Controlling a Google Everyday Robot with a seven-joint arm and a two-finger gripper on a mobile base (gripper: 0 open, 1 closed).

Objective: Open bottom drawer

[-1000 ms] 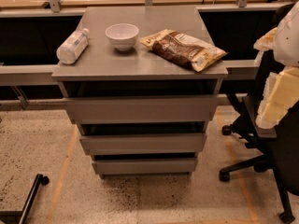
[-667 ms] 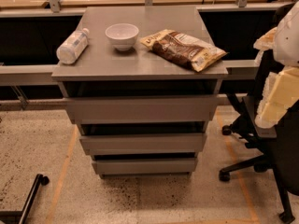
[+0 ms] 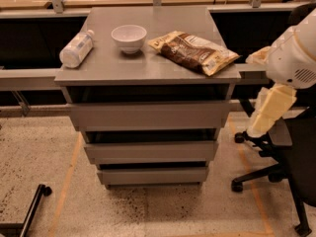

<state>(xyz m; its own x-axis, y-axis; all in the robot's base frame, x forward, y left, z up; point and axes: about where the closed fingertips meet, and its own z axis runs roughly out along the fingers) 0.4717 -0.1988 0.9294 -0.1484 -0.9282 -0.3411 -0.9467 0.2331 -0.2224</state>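
**Camera view: items counted**

- Cabinet, grey, matte: 1. Its flat top is your bench [image 3: 163,21].
- Drawer fronts, plain grey, handle-less: 3, stacked under the bench. These are the top drawer front [image 3: 148,115], the middle drawer front [image 3: 150,151] and the bottom drawer [image 3: 153,175]. The bottom drawer is the lowest, just above the floor, with a dark strip of gap over its upper edge.
- Clear plastic bottle [image 3: 76,48]: 1, lying on its side near the bench's left edge.
- Small white round bowl [image 3: 129,37]: 1, upright, between the bottle and the bag.
- Brown-and-yellow foil snack bag [image 3: 195,52]: 1, lying flat, with its right corner close to the bench's front right edge.
- Cream-coloured claw [image 3: 264,117]: 1, hanging under a white rounded arm housing [image 3: 296,53]. It is right of the cabinet, level with the top drawer front and apart from it. The claw is apart.
- Black swivel chair on castors [image 3: 276,157]: 1, right of the cabinet, beneath and behind the claw, crowding that side.
- Black bar with a small wheel [image 3: 34,206]: 1, lower left, well apart from the cabinet.

**Open room**

The speckled floor [image 3: 148,211] in front of the three drawer fronts lies open to you.
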